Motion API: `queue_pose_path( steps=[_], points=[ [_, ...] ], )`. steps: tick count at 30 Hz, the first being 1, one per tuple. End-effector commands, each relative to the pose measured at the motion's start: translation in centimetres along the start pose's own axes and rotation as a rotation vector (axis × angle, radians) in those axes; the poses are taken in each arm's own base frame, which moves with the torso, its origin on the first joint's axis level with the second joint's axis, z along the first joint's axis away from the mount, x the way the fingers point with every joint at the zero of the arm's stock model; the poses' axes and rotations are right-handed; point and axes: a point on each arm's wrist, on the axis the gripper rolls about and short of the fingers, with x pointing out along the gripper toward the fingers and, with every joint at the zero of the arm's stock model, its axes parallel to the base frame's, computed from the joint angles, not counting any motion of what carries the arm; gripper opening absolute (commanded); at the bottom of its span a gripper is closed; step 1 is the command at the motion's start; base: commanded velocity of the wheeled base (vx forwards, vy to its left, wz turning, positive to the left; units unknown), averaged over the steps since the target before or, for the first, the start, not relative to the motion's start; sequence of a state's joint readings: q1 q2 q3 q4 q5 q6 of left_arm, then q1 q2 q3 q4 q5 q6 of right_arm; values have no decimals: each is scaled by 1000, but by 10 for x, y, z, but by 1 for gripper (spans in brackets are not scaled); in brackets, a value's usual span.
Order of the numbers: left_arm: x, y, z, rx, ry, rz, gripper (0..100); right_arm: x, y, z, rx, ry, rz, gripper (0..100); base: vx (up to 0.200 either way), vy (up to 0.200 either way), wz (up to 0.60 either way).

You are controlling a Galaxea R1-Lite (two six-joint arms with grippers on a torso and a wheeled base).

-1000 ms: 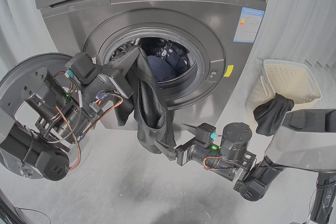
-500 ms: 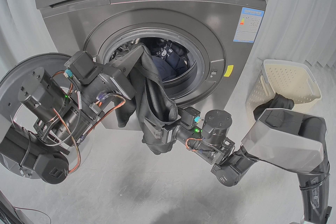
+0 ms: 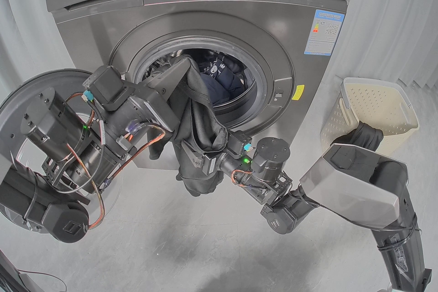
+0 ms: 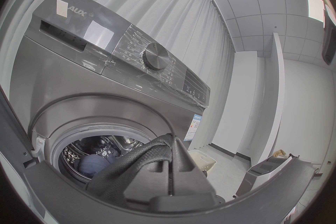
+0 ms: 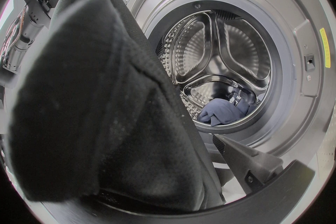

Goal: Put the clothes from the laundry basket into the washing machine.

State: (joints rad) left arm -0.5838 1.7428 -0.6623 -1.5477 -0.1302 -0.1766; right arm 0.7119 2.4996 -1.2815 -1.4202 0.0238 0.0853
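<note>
Head view, garment: The black garment is being held up at the left side of the washing machine opening. Its top is at the door ring and its lower half is hanging outside, above the floor.
Head view, left arm: The left gripper is being held high at the opening's left rim, with the arm stretched forward and the fingers clamped on the garment's top edge.
Head view, right arm: The right gripper is being pressed into the hanging cloth from the right, with the forearm low and the wrist pointed left.
Head view, spill risk: If the top is released too soon, the hanging half is likely to be dropped over the rim.
Head view, basket: Another dark cloth is being carried on the near rim of the laundry basket, to the right of the machine.
Left wrist view, grip: Only a thin fold is being pinched between the closed fingers, so a slip is judged possible.
Left wrist view, drum: Navy clothes are being held in the drum's bottom.
Right wrist view, fingers: One finger is being shown bare and off to the side, while the other is covered by cloth. The pair is judged spread, with nothing pinched.
Right wrist view, snag risk: The draped cloth could be dragged back out on withdrawal.
</note>
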Motion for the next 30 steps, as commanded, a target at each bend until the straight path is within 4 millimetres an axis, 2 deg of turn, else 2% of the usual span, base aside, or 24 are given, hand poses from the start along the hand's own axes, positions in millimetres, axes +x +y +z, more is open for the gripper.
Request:
queue_pose_path(
  steps=[1,6,7,14,17,21,24,26,30],
  points=[
    [0,-3,1,-8,-2,-10,0,10,1,-6,2,-26,1,100,0,0,0],
    [-2,-5,6,-16,-15,-16,0,16,1,-8,7,-47,-6,100,0,0,0],
    [-2,-5,7,-15,-17,-17,0,16,1,-8,7,-49,-6,0,0,0,0],
    [-3,0,7,-10,-14,1,0,17,-8,1,7,-76,-34,0,0,0,0],
    [-5,12,6,7,-9,41,0,11,-22,10,2,-74,-67,0,0,0,0],
    [-14,32,-2,30,47,106,0,-4,-43,35,-9,-80,-117,0,0,0,0],
    [-18,40,-9,37,75,133,0,-7,-47,44,-12,-89,-127,0,0,0,0],
    [-25,51,-29,37,153,171,0,-10,-49,59,-16,-111,-132,0,0,0,0],
    [-38,62,-58,40,269,183,0,-10,-44,65,-14,-121,-123,0,0,0,0]
  ],
)
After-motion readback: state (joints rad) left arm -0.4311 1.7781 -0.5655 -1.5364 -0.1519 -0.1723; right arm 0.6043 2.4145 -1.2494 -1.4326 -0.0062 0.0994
